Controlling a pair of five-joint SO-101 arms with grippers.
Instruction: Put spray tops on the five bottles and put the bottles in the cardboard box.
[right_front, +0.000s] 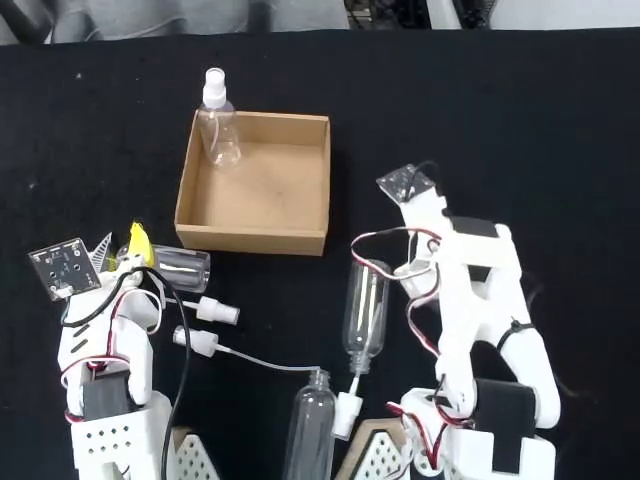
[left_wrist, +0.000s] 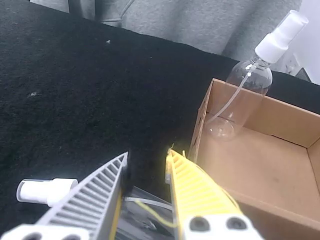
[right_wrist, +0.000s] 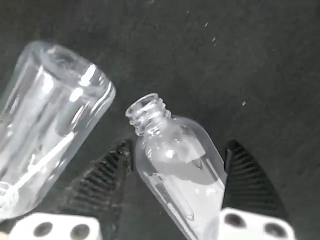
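A black table (right_front: 500, 100) carries an open cardboard box (right_front: 252, 238). In the box's far left corner a capped bottle (right_front: 217, 125) stands leaning against the wall, its white spray top above the rim.

Just outside the box's front left corner, the left tool (left_wrist: 147, 152), with one grey and one yellow finger, hovers part open above a clear bottle (right_front: 185, 268) that lies along the box's front wall. Two loose spray tops (right_front: 217, 311) lie in front of the box, further from it than that bottle; one trails a long thin tube.

Off the box's front right corner lies a tubed bottle (right_front: 365, 305), its base pointing toward the box. The right tool (right_wrist: 180, 145), with black fingers, grips an open-necked bottle (right_wrist: 180, 165) by its sides, the threaded neck bare, just beside the tubed bottle.
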